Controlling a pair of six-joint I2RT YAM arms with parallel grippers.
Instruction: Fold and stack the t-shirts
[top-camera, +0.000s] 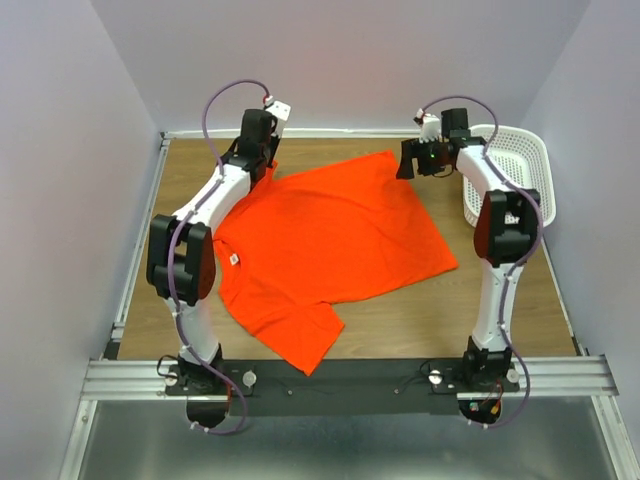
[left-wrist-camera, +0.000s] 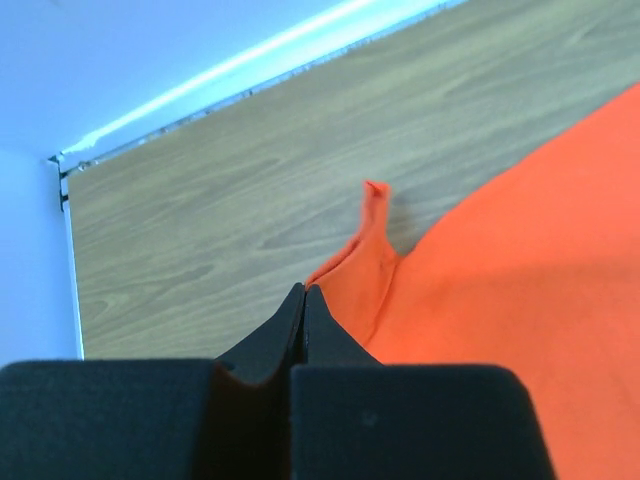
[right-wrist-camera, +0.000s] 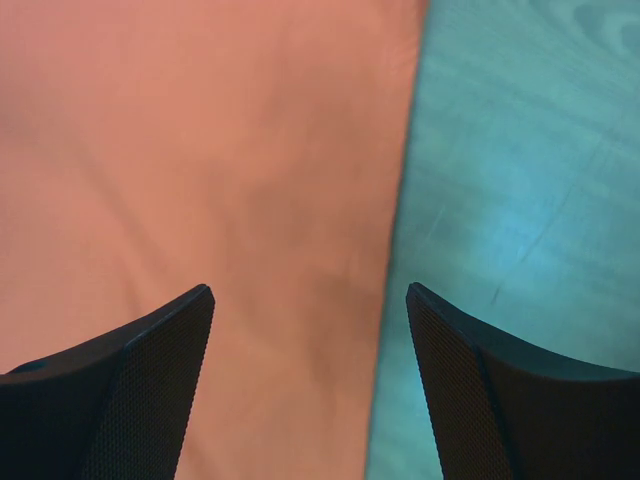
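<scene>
Shirt: the shirt lies spread flat on the table, mid-frame in the top view and turned at an angle, with its white label at the left edge.
Left gripper: the left gripper is at the upper left, on the shirt's far left corner. Its jaws are closed, pinching orange cloth (the wrist view shows a sliver of it between the fingers).
Right gripper: the right gripper is at the upper right, over the shirt's far right corner, jaws wide and holding nothing. In its wrist view the hem runs between the fingers.
Basket: the basket is at the right edge, apart from the shirt.
</scene>
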